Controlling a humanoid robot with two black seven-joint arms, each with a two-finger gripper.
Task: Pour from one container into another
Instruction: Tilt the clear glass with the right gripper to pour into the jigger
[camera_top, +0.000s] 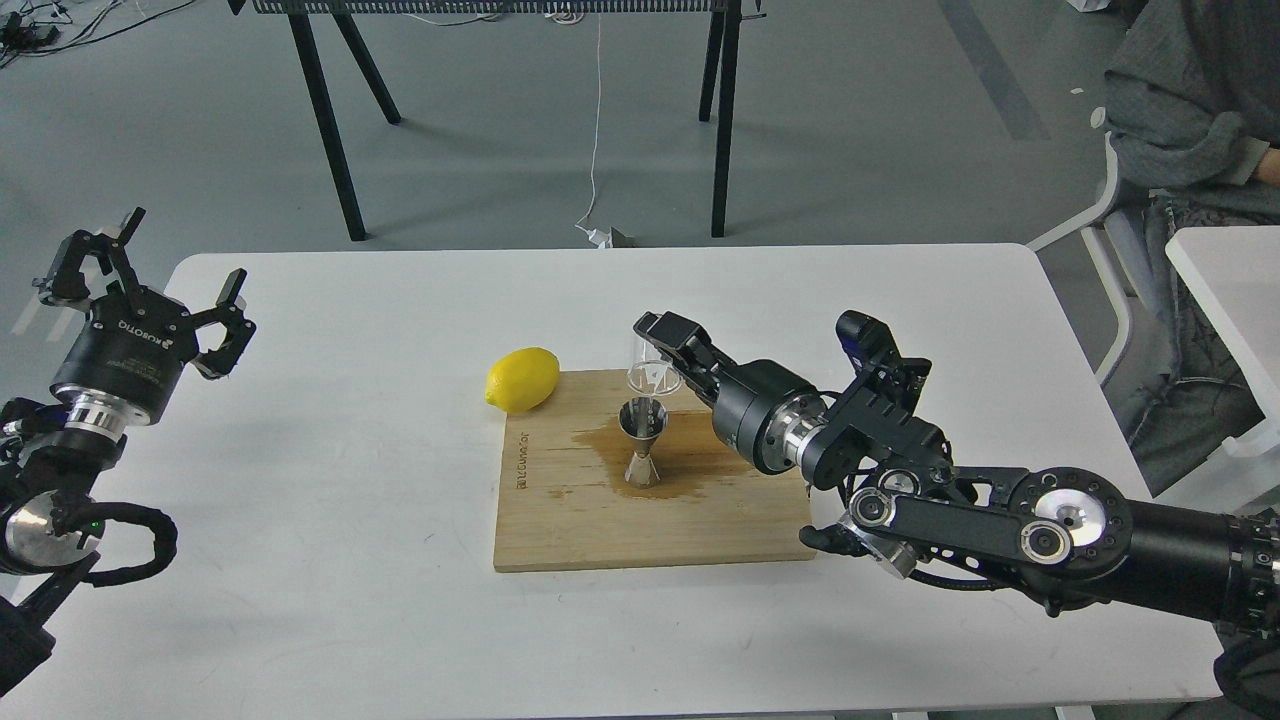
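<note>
A steel hourglass jigger (642, 443) stands upright on a bamboo cutting board (650, 520), in the middle of a brown wet stain. Just above its mouth hangs the small clear cup (650, 372), tipped toward the jigger. My right gripper (668, 352) is shut on the cup, reaching in from the right. Whether liquid is running out is too small to tell. My left gripper (150, 270) stands open at the table's far left edge, holding nothing.
A yellow lemon (523, 379) lies at the board's back left corner. The white table (300, 480) ends close behind the board. A seated person (1190, 120) and a second white table (1230, 290) are at the right; black table legs stand behind.
</note>
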